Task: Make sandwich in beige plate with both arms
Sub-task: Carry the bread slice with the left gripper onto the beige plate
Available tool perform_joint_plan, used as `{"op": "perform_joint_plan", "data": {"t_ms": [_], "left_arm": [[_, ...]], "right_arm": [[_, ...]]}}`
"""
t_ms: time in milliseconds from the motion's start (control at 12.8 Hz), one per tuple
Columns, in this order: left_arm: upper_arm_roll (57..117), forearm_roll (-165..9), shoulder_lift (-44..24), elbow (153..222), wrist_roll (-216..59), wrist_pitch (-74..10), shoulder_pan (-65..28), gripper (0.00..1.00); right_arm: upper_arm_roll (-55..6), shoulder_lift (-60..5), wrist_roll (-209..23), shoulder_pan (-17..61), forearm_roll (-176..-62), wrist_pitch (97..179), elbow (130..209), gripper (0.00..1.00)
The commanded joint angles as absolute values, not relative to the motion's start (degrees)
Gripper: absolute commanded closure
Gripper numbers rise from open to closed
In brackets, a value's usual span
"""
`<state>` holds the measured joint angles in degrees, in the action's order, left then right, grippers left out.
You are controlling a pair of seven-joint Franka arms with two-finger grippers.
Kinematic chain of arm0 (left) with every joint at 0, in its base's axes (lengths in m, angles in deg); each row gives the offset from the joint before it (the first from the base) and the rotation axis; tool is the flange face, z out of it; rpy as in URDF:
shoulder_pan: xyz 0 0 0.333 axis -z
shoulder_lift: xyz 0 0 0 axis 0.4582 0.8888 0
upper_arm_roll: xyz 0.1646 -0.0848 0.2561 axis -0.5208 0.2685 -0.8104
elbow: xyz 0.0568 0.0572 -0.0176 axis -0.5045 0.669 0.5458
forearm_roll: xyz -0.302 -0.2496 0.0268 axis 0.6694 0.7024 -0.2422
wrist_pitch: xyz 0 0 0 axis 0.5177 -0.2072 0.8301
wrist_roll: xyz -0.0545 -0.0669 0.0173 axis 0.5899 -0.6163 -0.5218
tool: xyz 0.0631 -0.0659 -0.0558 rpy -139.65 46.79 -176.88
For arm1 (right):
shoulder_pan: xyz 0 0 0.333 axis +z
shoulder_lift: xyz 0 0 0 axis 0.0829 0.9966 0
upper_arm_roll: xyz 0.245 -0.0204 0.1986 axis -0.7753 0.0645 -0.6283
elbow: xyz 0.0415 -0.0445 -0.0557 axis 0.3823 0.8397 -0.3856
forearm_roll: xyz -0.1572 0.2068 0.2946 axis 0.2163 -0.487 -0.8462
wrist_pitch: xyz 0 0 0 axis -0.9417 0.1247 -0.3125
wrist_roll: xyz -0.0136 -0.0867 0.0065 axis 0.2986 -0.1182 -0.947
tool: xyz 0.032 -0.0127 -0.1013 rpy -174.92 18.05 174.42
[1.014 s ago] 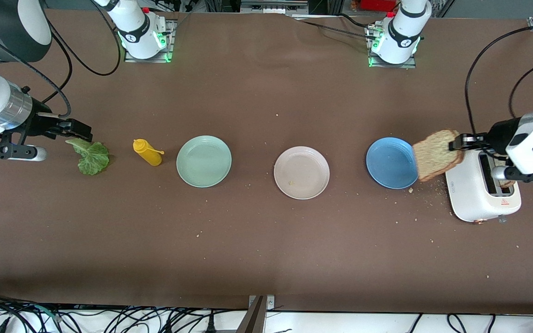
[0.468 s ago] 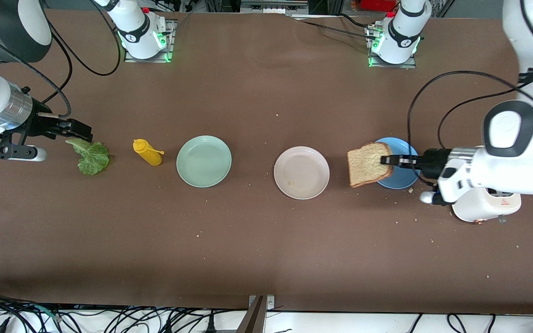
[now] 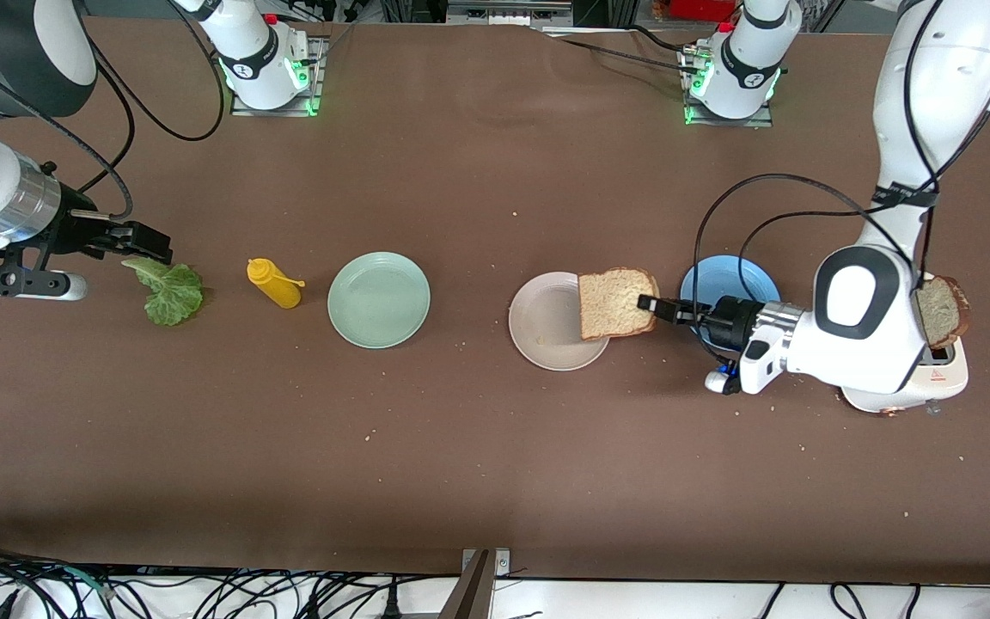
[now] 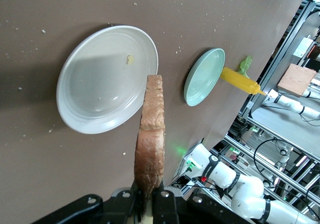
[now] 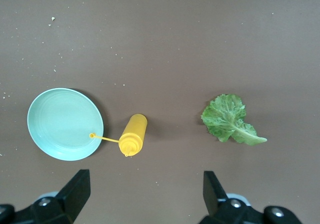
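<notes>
My left gripper [image 3: 645, 303] is shut on a brown speckled bread slice [image 3: 618, 303] and holds it over the rim of the beige plate [image 3: 546, 331] on the side toward the blue plate. In the left wrist view the slice [image 4: 150, 139] stands edge-on in my left gripper [image 4: 151, 199] above the beige plate [image 4: 100, 83]. A second slice [image 3: 942, 311] sticks out of the toaster [image 3: 933, 378]. The lettuce leaf [image 3: 170, 292] lies on the table at the right arm's end. My right gripper [image 3: 151, 245] waits open and empty over the table beside it, also in its wrist view [image 5: 145, 194] with the lettuce [image 5: 227, 119].
A mint-green plate [image 3: 379, 299] and a yellow squeeze bottle [image 3: 273, 283] lie between the lettuce and the beige plate. A blue plate [image 3: 727, 279] sits between the beige plate and the toaster. Crumbs dot the brown table.
My left arm has carried the bread slice from beside the toaster, across the blue plate, to the beige plate's rim. The toaster's second slice now shows. The right arm has not moved.
</notes>
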<state>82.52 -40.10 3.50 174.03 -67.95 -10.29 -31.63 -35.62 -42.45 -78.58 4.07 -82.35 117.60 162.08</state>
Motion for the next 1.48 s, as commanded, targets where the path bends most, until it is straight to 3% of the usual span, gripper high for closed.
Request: {"op": "perform_joint_plan", "data": {"t_ms": [0,624,702,858,1170,1404], "left_arm": [[82.2,-34.8,5.9,173.4,-66.8,-12.8,-29.3,1.0],[82.2,-29.4,12.4,175.7,-50.2,-19.0,-27.3,1.0],[82.2,-29.3,12.6,175.9,-49.7,-19.9,-27.2,0.92],[82.2,-29.6,12.7,175.9,-49.6,-20.0,-27.2,0.01],[81.9,-30.5,12.0,175.9,-49.7,-19.7,-26.8,0.0],[81.9,-40.4,9.2,175.8,-50.7,-19.6,-27.0,0.0]], "right_arm": [[-36.0,-42.6,-79.1,3.7,-81.7,118.0,162.2,0.0],[-36.0,-42.6,-79.1,3.8,-81.7,117.8,162.2,0.0],[-36.0,-42.6,-79.1,3.8,-81.7,117.8,162.2,0.0],[-36.0,-42.6,-79.1,3.8,-81.7,117.7,162.2,0.0],[-36.0,-42.6,-79.3,3.7,-81.8,117.7,162.2,0.0],[-36.0,-42.0,-79.9,3.4,-82.0,118.0,162.2,0.0]]}}
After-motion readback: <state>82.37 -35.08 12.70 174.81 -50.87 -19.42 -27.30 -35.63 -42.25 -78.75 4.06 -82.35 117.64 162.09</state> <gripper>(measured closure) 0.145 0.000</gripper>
